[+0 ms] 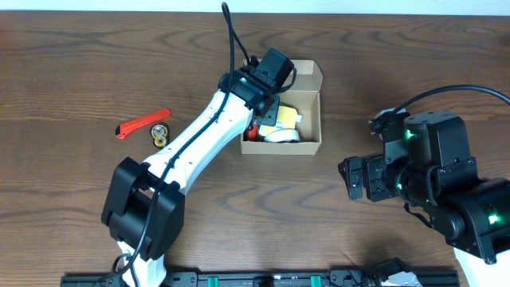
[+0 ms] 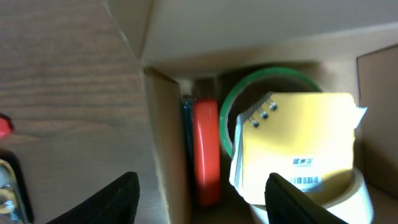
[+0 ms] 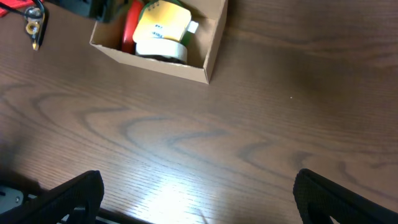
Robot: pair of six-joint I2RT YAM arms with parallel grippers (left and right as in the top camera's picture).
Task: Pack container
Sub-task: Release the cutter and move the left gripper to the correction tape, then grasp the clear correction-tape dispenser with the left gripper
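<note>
I'm hovering L pincer (image 2: 208,190) part open, empty, over small tan cardboard box (image 1: 283,147). Looking light, crushable; I'm leaving it and going for the red-handled tool next.

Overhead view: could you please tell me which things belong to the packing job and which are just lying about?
Job: cardboard box; in it, yellow notepad, red tape roll, green tape roll, white tape roll; still to go in, red-handled tool.
Lying about: small brass item.
</note>
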